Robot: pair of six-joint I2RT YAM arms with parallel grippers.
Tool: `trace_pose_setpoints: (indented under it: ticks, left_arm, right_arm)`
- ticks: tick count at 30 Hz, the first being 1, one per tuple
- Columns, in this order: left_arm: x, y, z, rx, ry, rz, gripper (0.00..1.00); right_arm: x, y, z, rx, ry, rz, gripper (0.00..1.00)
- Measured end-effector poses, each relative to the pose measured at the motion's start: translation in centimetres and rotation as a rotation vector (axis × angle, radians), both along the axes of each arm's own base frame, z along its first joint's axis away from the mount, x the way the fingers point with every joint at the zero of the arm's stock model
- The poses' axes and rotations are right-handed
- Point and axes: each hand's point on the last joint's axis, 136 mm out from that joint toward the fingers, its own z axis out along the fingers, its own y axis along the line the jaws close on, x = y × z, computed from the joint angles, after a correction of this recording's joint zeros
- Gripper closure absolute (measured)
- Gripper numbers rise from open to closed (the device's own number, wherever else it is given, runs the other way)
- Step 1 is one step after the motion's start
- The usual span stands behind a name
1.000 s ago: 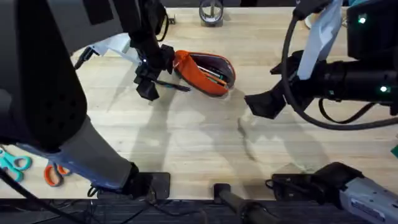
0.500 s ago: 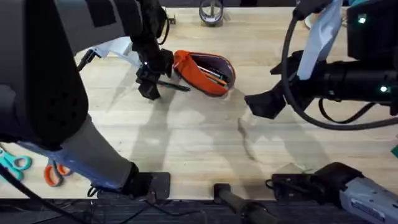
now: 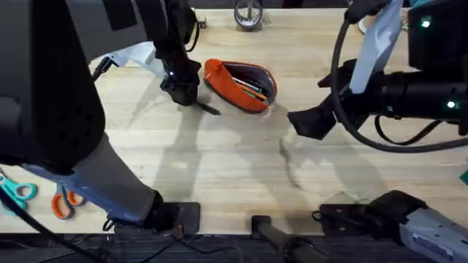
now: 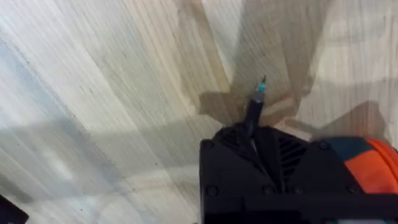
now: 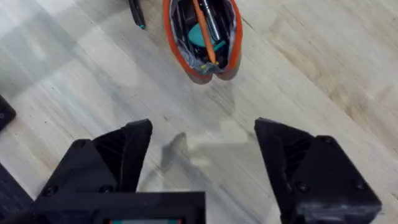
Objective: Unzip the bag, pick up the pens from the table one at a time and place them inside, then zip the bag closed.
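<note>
The orange bag lies unzipped at the far middle of the table. Its mouth gapes in the right wrist view, with an orange pen inside it. My left gripper is down at the bag's left end, shut on the black pen. The pen's teal-tipped end sticks out from between the fingers, just over the wood. My right gripper hovers open, holding nothing, to the right of the bag and nearer than it.
Teal scissors and orange scissors lie at the near left edge. A white part of the left arm shows behind the left gripper. At the far edge stands a metal ring-shaped object. Bare wood spans the middle and near side.
My left gripper has closed on the black pen. The pen's free end still points to the right. The right arm has not moved.
</note>
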Motion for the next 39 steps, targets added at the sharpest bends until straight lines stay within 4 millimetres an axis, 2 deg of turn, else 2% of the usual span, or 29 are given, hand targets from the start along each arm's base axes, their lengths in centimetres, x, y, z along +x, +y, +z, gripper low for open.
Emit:
trace_pose_setpoints:
  ticks: [7,15,22,27,33,39]
  left_arm:
    - [-0.1,0.0,0.1,0.001,0.006,0.0,0.96]
    - [-2.5,1.0,0.8,0.053,0.133,-0.033,0.959]
    - [-1.9,1.5,3.4,0.085,0.11,-0.045,0.959]
    - [-2.2,1.7,6.3,0.085,0.038,-0.043,0.959]
    - [-3.4,1.9,9.8,0.08,-0.024,-0.046,0.959]
    - [-4.9,1.0,11.2,0.08,-0.027,-0.124,0.959]
  right_arm:
    - [0.0,0.0,0.0,0.0,0.0,0.0,0.003]
    - [0.0,0.0,0.0,0.0,0.0,0.0,0.003]
    - [0.0,0.0,0.0,0.0,0.0,0.0,0.003]
    - [0.0,0.0,0.0,0.0,0.0,0.0,0.003]
    - [0.0,0.0,0.0,0.0,0.0,0.0,0.004]
    - [0.0,0.0,0.0,0.0,0.0,0.0,0.004]
